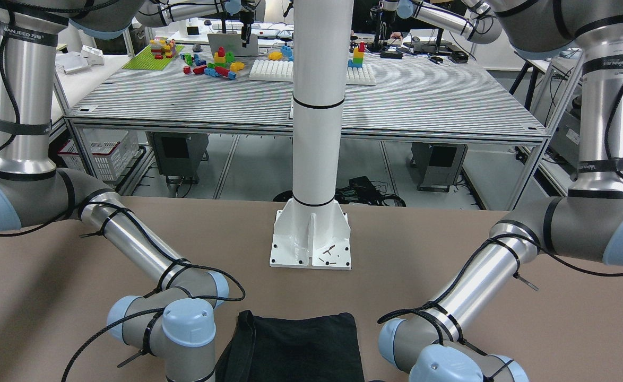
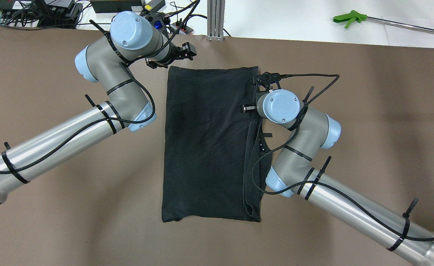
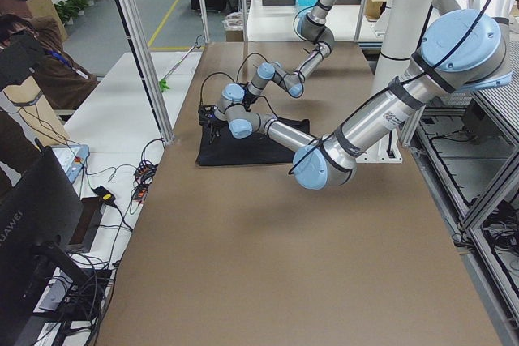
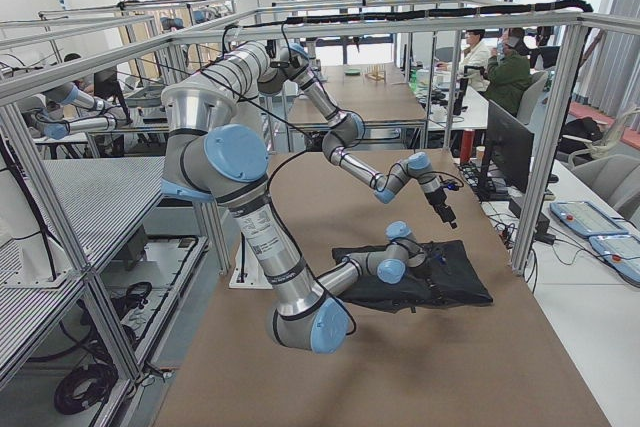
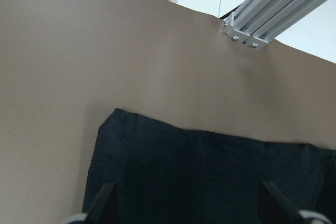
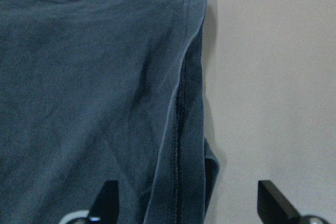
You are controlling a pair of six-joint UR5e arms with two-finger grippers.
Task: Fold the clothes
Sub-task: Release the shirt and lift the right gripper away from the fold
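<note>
The black cloth (image 2: 206, 144) lies flat on the brown table (image 2: 368, 111), long side running away from me, with a hemmed, doubled edge along its right side. It also shows in the front view (image 1: 295, 345). My left gripper (image 2: 172, 58) hovers at the cloth's far left corner; in its wrist view the gripper (image 5: 186, 187) is open and empty above the cloth (image 5: 210, 171). My right gripper (image 2: 264, 80) is over the far right corner; in its wrist view the gripper (image 6: 186, 184) is open, with the hemmed edge (image 6: 181, 103) between the fingers, which hold nothing.
The white pillar base (image 1: 311, 239) stands near the cloth's near end. An aluminium post (image 2: 216, 18) and cables (image 2: 36, 9) sit at the table's far edge. A green-handled tool (image 2: 350, 17) lies on the white surface beyond.
</note>
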